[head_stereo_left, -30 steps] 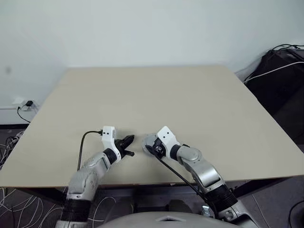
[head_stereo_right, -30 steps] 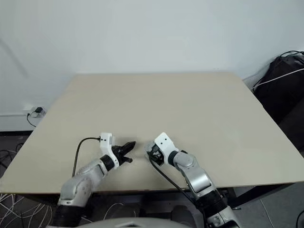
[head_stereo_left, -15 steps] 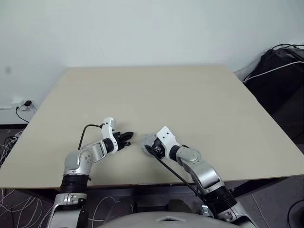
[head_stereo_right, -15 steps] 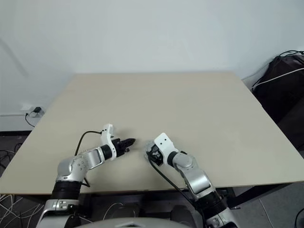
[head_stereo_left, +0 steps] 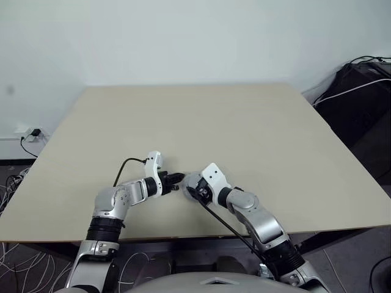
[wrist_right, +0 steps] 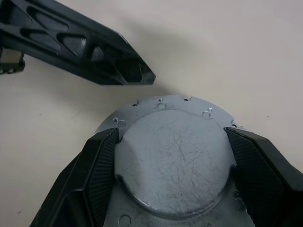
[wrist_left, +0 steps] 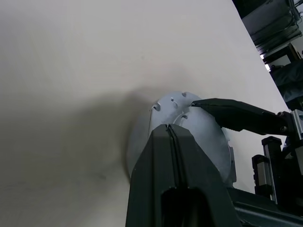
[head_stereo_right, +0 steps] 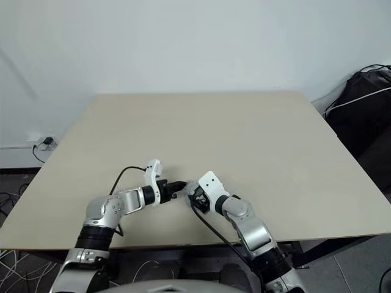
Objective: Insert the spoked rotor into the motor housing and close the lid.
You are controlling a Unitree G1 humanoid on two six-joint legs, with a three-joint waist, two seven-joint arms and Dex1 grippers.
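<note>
- The right pincer (wrist_right: 171,132) is clamped on a round silver disc (wrist_right: 175,163), one finger on each side of its rim, so the jaws stand wide across its full width.
- The disc shows a flat, scratched face and a notched flange with small holes; whether it is the lid or the housing's back I cannot tell.
- It sits low over the near middle of the bench (head_stereo_left: 244,122), tilted rather than flat.
- The left pincer (wrist_left: 169,126) is pressed together, holding nothing, its tip just beside the disc's free rim on the robot's left.
- Judgement: the next move turns on that small gap. The left tip points at the rim edge-on, so any push or steadying comes from the left while the right holds.
</note>
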